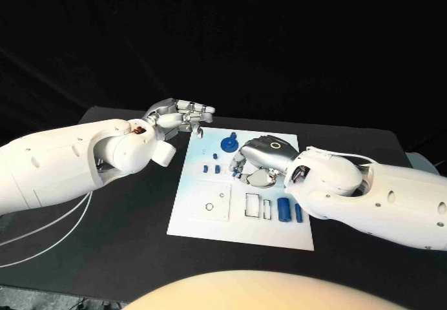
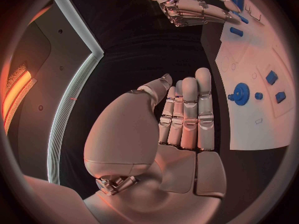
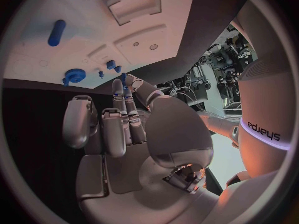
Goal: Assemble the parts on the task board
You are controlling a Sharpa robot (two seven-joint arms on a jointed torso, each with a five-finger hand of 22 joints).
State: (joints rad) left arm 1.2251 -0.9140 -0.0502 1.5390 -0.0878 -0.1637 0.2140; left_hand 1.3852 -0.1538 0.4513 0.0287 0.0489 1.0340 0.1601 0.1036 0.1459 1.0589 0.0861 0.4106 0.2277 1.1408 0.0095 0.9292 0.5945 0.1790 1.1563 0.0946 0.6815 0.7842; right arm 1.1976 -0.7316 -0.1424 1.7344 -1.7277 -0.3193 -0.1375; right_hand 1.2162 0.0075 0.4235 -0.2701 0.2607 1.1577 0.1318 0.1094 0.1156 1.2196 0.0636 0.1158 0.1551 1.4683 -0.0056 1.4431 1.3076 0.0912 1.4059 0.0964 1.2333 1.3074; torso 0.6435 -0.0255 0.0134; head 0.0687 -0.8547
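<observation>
Lengthwise, blue cylinder [image 1: 283, 210] seemingly parallels task board [image 1: 210, 223].

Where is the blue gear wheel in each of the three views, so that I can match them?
Head view: blue gear near the far end of the white board, beside the right hand.
Left wrist view: gear on the board, right of the left hand.
Right wrist view: gear at the board's edge.
Shared landmark: the white board.

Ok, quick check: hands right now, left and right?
Left hand: open, fingers straight and side by side, holding nothing, beside the task board.
Right hand: over the board, fingers curled down; whether it holds a part cannot be told.
</observation>
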